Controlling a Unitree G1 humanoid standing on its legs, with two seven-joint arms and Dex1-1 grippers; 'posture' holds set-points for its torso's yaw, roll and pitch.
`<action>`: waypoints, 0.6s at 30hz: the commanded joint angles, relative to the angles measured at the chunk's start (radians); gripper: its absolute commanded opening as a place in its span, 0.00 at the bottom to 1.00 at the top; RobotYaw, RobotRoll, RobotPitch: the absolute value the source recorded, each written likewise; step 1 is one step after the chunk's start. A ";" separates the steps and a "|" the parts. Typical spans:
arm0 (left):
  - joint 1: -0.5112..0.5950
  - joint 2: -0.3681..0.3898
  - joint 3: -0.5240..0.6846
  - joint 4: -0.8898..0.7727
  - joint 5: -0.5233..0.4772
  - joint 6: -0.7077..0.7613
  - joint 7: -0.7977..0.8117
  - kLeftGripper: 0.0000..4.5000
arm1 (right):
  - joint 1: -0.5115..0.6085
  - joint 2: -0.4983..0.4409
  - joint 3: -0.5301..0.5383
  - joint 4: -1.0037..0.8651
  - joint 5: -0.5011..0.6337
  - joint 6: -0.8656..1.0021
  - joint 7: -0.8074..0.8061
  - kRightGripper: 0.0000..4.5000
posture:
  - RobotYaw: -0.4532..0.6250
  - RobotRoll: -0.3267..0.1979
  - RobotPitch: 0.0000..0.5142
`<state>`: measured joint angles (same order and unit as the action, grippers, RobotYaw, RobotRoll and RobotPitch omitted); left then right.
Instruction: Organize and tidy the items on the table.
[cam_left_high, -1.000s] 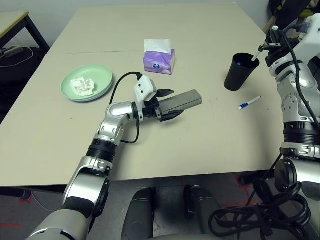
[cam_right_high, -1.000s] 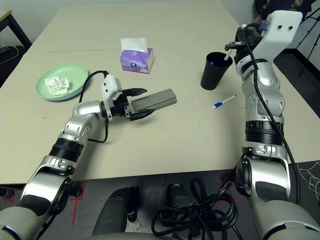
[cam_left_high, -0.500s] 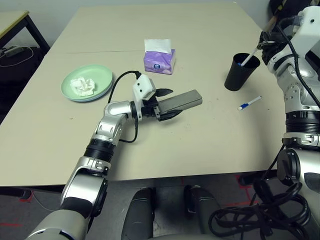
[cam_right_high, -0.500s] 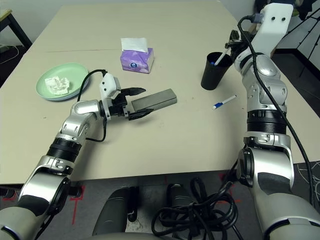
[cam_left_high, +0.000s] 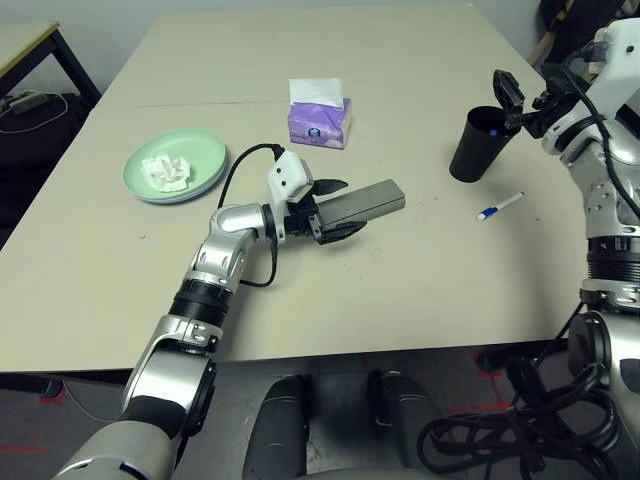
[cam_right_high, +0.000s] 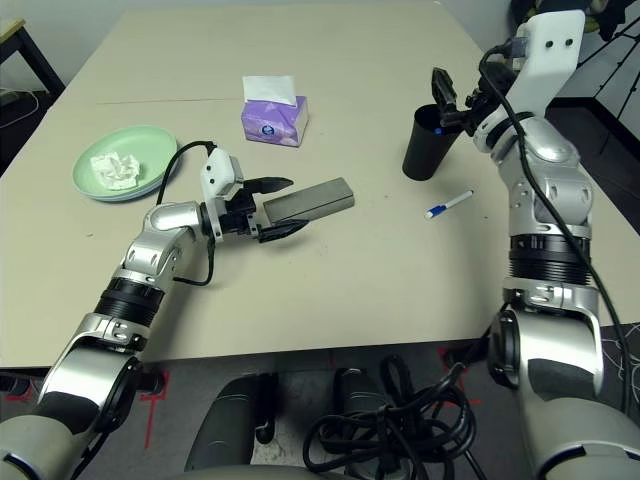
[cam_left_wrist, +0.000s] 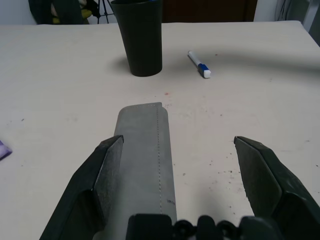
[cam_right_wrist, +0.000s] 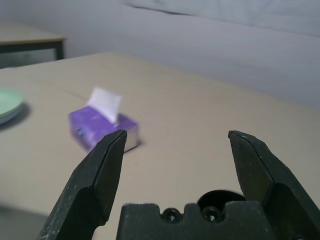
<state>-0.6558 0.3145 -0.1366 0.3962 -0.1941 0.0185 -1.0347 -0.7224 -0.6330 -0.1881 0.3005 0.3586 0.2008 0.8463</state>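
On the beige table (cam_left_high: 400, 290) the left gripper (cam_left_high: 330, 208) lies level near the middle, its two black fingers spread wide around the near end of the grey glasses case (cam_left_high: 365, 199). In the left wrist view the case (cam_left_wrist: 145, 155) rests against one finger (cam_left_wrist: 107, 170) while the other finger stands clear of it, so the jaws are open and clamp nothing. The case lies flat on the tabletop, its far end aimed toward the black cup (cam_left_high: 478, 142).

The right gripper (cam_right_high: 452, 102) hangs in the air at the cup's rim on the right side of the table, fingers wide apart and empty; the right wrist view shows bare air between its fingers (cam_right_wrist: 102, 165), with the cup's dark mouth (cam_right_wrist: 220, 200) just under them. A blue-tipped thing shows inside the cup. A white blue-capped pen (cam_left_high: 499, 207) lies loose on the table just beside the cup, toward the near edge.

The purple tissue box (cam_left_high: 319, 122), a white sheet standing out of its top, sits behind the case. The pale green plate (cam_left_high: 205, 160) rests well apart on the left, holding the crumpled white tissue (cam_left_high: 164, 172). A thin seam line (cam_left_high: 200, 103) crosses the tabletop behind the box. A smaller black-legged desk (cam_left_high: 30, 45) stands off the far left corner
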 joint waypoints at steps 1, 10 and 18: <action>0.039 0.003 -0.009 -0.049 0.001 0.019 0.013 1.00 | 0.038 -0.089 0.057 0.055 -0.018 -0.092 0.231 0.99 | 0.50 0.62 0.31; 0.090 -0.001 -0.007 -0.144 -0.007 0.052 0.057 1.00 | -0.111 -0.225 0.314 0.416 -0.291 -0.563 0.616 0.99 | 0.53 0.62 0.44; 0.079 0.000 -0.020 -0.197 -0.009 0.059 0.046 1.00 | -0.368 -0.231 0.484 0.793 -0.555 -0.886 0.632 0.99 | 0.54 0.62 0.54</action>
<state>-0.5765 0.3121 -0.1379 0.2218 -0.2034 0.0735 -0.9852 -1.0739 -0.8526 0.2714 1.0431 -0.1473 -0.6342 1.4880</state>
